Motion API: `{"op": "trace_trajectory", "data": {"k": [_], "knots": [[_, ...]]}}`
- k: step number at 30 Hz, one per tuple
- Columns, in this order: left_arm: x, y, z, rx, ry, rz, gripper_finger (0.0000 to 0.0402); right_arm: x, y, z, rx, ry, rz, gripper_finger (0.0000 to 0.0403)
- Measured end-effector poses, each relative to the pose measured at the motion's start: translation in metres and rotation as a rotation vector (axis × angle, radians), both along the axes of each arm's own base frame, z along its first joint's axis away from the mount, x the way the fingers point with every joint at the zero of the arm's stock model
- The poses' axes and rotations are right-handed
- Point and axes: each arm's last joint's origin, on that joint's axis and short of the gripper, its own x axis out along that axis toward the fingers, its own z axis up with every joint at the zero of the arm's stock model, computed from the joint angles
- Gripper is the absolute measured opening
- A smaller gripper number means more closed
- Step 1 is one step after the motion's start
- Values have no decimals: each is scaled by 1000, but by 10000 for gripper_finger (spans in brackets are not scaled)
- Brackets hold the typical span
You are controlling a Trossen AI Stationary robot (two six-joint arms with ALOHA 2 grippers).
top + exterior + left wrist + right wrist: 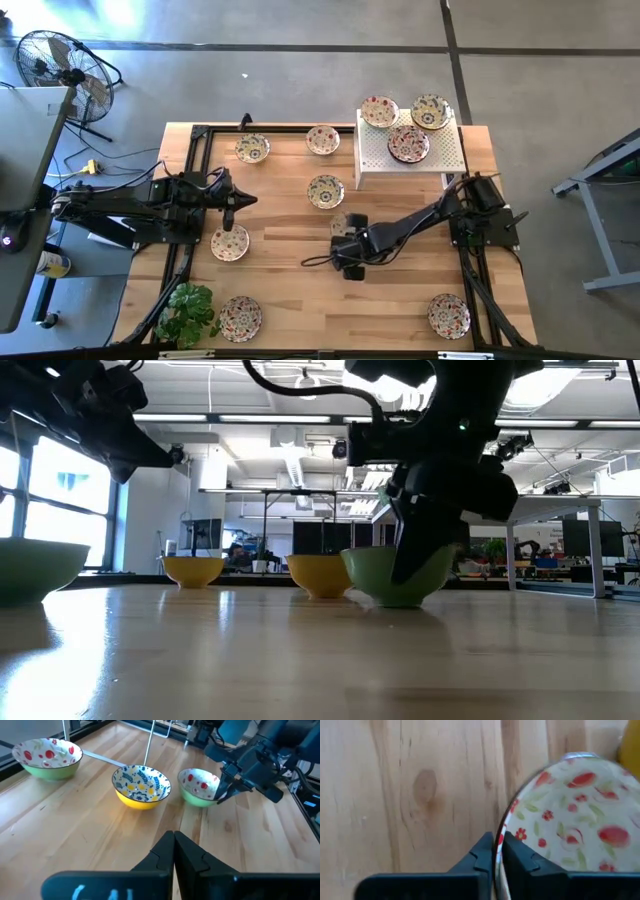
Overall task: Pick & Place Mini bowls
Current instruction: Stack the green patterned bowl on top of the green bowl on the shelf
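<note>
Several floral mini bowls stand on their bases on the wooden table (300, 290), and three more are on the white perforated stand (440, 160). My right gripper (498, 842) reaches down at mid-table and is shut on a green-sided bowl with red flowers inside (199, 784), which the arm half hides from above (338, 220). A yellow bowl with blue pattern (141, 785) stands just beside it. My left gripper (173, 851) hovers shut and empty over the table's left part (229, 213). My right gripper pinches the bowl's rim (496, 851) on the side nearer the arm, one finger inside the bowl and one outside. The fingers slant down from the table's right. The bowl stands upright with its base on the table (395, 600).
Other bowls stand at the far left (252, 148), far middle (322, 139), left (229, 242), near left (240, 317) and near right (448, 315). A green plant (188, 310) is at the near left corner. Black frame rails run along both table sides.
</note>
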Motion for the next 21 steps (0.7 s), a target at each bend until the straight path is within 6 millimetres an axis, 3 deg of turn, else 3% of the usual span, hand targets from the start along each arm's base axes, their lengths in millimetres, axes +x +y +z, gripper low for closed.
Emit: {"op": "trace_trajectory", "data": {"k": [10, 21], "knots": [[0, 0, 0, -10, -7, 4, 1, 13, 6, 36, 53, -7, 20, 7], [3, 0, 10, 49, -106, -11, 1, 30, 10, 122, 77, -79, 78, 7]]}}
